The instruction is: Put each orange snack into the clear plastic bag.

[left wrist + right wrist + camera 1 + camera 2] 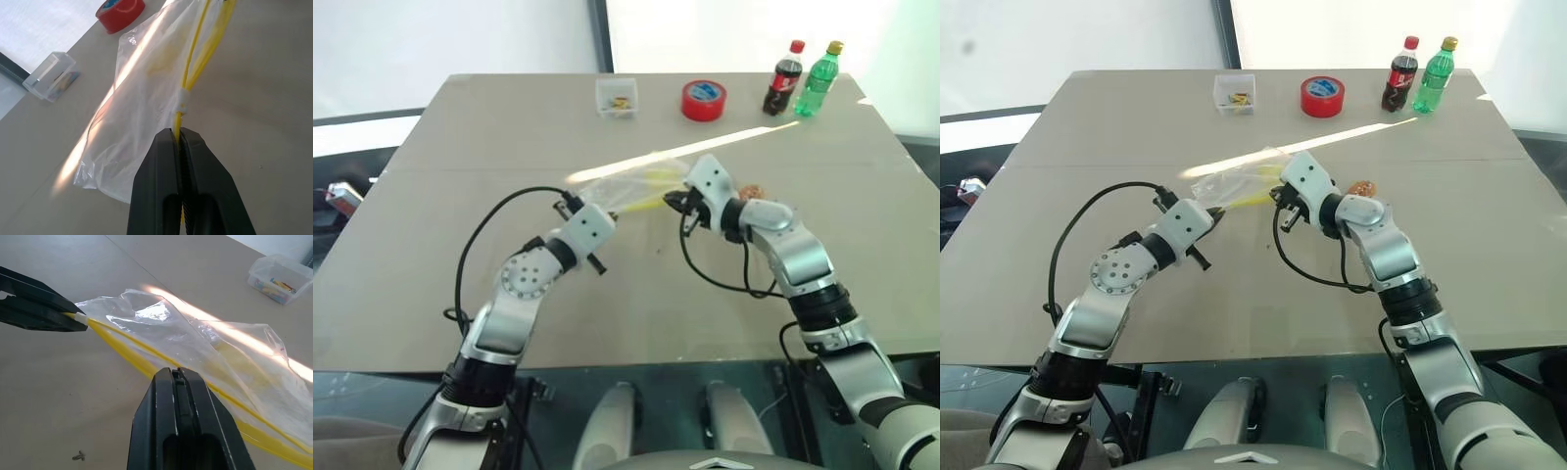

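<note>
**Bag held mid-table between two tools**

The bag [631,188] hangs over the middle of the table [460,284], stretched between the tools. The left tool [180,139] is clamped on the seal strip at the bag's left end; the right tool [177,377] is closed at the strip on its right side. One snack [751,190] lies on the table just right of the right tool, behind that arm. Along the far edge, from left to right, stand a box [617,97], a tape roll [703,100] and two bottles [800,78], side by side at the far right corner.
</note>
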Controlling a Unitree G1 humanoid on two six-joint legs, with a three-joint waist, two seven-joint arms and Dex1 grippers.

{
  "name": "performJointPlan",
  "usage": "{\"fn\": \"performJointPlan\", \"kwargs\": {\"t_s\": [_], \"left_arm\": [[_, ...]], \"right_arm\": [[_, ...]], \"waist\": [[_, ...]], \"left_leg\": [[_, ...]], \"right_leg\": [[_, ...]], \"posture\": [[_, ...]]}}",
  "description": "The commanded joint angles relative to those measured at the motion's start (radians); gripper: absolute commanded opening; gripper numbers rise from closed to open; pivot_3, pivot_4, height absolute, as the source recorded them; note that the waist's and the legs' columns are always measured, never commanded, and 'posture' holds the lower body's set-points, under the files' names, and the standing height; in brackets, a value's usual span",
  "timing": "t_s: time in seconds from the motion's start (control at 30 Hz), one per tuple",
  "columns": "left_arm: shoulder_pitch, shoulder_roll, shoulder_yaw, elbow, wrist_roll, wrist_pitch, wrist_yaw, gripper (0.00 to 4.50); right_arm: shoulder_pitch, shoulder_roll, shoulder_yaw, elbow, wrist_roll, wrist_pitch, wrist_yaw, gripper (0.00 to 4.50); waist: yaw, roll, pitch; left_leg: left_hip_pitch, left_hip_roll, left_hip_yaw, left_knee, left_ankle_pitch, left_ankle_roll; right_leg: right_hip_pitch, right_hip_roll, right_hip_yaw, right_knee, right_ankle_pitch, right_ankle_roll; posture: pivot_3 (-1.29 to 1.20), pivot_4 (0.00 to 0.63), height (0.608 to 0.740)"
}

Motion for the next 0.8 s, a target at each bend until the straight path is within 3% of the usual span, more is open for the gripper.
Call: {"fn": "performJointPlan", "kwargs": {"t_s": [0.03,0.37,0.7,0.8], "left_arm": [[-0.007,-0.003,0.005,-0.031,0.000,-0.024,0.007,0.00],[0.020,-0.005,-0.024,-0.043,-0.005,-0.053,-0.010,0.00],[0.007,-0.011,-0.037,-0.041,0.009,-0.063,-0.002,0.00],[0.004,-0.015,-0.038,-0.042,0.017,-0.060,0.006,0.00]], "right_arm": [[-0.014,0.015,-0.012,0.003,0.004,-0.013,-0.030,0.06],[-0.085,0.105,-0.036,0.187,-0.020,-0.122,-0.163,0.06],[-0.189,0.102,0.225,0.577,-0.372,-0.596,-0.344,0.06],[-0.243,0.063,0.291,0.654,-0.516,-0.682,-0.466,0.86]], "waist": [[0.000,0.000,0.000],[-0.002,0.000,0.000],[-0.001,0.000,0.000],[-0.002,0.000,0.000]], "left_leg": [[0.000,0.000,0.000,0.000,0.000,0.000],[0.000,0.000,0.001,0.000,0.000,0.000],[0.000,0.000,0.003,0.000,0.000,0.000],[0.000,0.000,0.003,-0.001,0.000,0.000]], "right_leg": [[0.000,0.000,0.000,0.000,0.000,0.000],[-0.001,0.000,0.001,0.000,0.000,0.000],[-0.002,0.000,0.001,0.000,0.000,0.000],[-0.003,0.000,0.003,0.001,0.000,0.000]], "posture": [[0.00,0.150,0.740],[0.00,0.150,0.740],[0.00,0.150,0.740],[0.00,0.150,0.740]]}}
